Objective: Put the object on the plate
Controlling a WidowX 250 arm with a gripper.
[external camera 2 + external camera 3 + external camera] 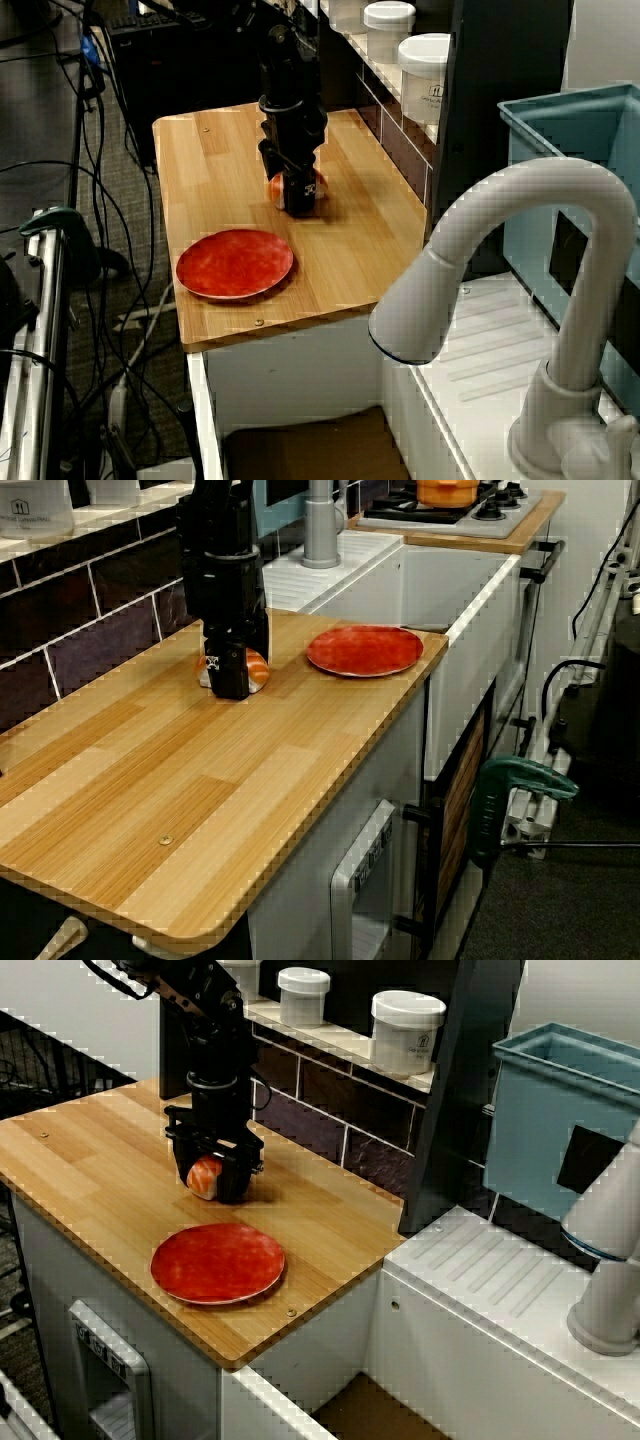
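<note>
Gripper (213,1175) is down at the wooden surface (90,1160), behind the plate (218,1262), jaws closed in around the sushi piece (205,1177); whether they actually clamp it or it rests on the surface, I can't tell. Plate sits near the surface's front edge, apart from the sushi, so the carry runs straight toward it. The low side view shows sushi base at surface level; the other two hide that.

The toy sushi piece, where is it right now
The toy sushi piece sits low on the wooden counter between the gripper fingers, just behind the red plate, not on it.
</note>
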